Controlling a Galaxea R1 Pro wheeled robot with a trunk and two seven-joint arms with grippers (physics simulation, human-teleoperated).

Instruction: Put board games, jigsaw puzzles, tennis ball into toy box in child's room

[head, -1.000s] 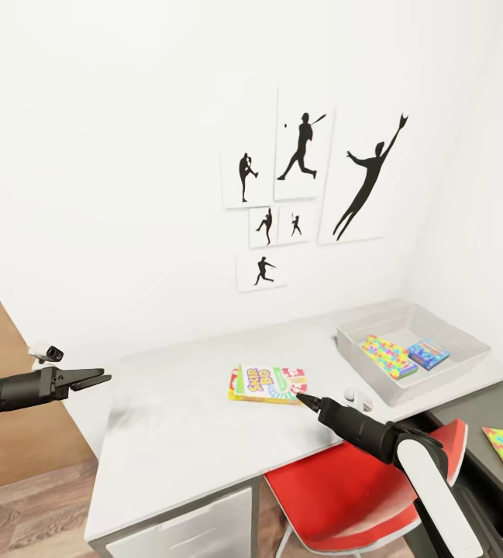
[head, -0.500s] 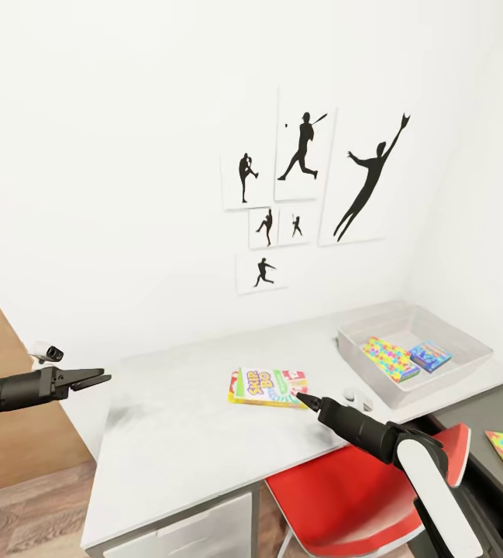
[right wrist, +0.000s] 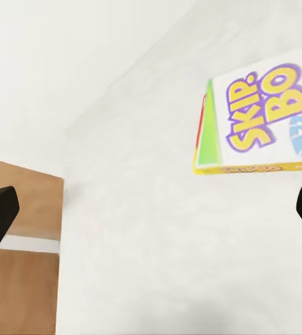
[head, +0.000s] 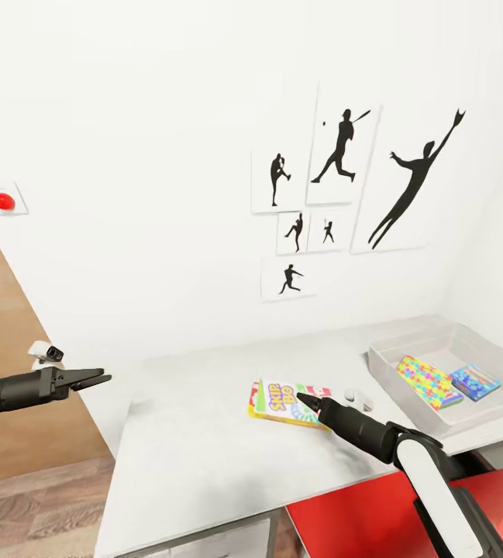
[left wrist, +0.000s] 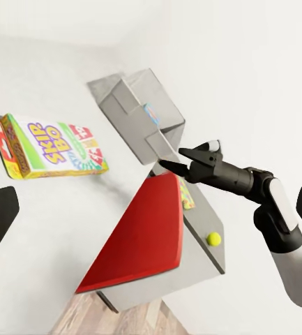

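The yellow-green Skip-Bo board game box (head: pixel 288 401) lies flat on the pale grey worktop (head: pixel 204 457), just ahead of the right gripper (head: pixel 304 401), whose tips hang at or above its near edge; whether they touch it I cannot tell. It has a red edge. In the right wrist view the fingers sit far out at either side, so that gripper is spread wide, probably readying to straddle the box; the box (right wrist: pixel 262 118) lies off-centre between them. Beyond the gripper to its right stands the shallow light grey toy box (head: pixel 445 372), already holding a many-coloured jigsaw puzzle sheet (head: pixel 429 382) and a small blue game box (head: pixel 476 382); bare worktop lies between. The left gripper (head: pixel 100 379) hangs off the worktop's end, well apart, jaws spread wide, holding nothing. A red chair (head: pixel 406 519) sits below the near edge.
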